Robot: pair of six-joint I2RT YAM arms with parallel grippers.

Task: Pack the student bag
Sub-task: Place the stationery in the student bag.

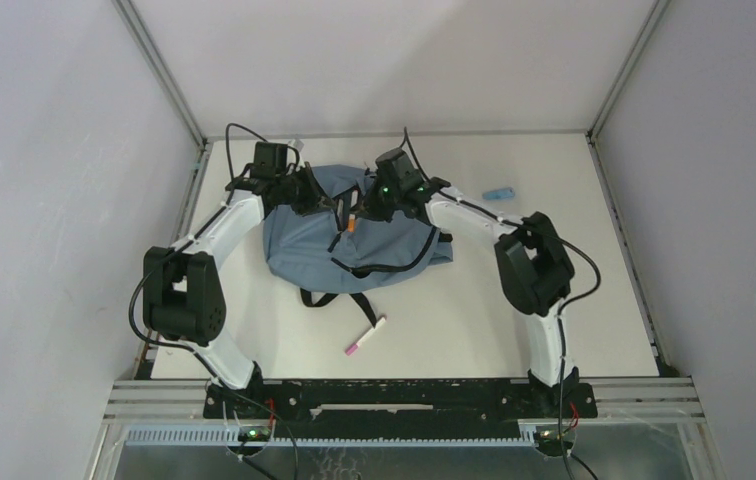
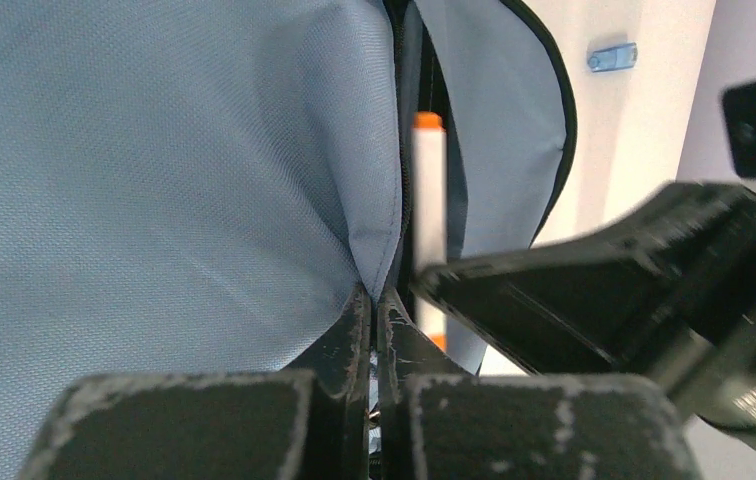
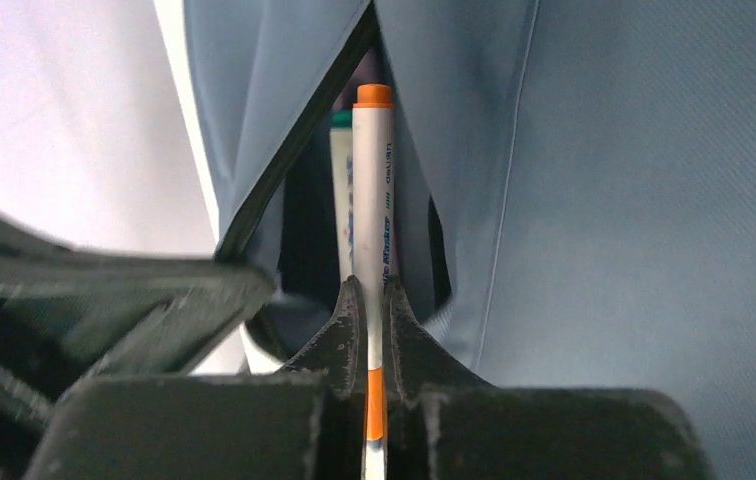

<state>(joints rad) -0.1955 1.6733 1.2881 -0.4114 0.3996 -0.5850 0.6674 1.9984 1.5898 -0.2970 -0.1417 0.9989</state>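
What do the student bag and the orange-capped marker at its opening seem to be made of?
The student bag is probably woven synthetic cloth, matte blue-grey: a fine weave grain shows and it folds softly. The orange-capped marker is likely plastic: a smooth white barrel with a slight sheen, printed lettering and a solid-coloured orange cap.

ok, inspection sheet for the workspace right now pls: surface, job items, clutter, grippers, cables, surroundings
Surface: white table, no spills seen.
Job's things: student bag at far centre, opening parted; orange-capped marker at the opening; green-capped marker inside; pink-capped marker loose on the table, nearer the arm bases than the bag.
Clutter: small blue item on the table, right of the bag.
Grippers: left gripper shut on the bag's opening edge; right gripper shut on the orange-capped marker.
Cables: black cables loop along both arms, no snag seen.
Surroundings: grey walls; nothing else seen.
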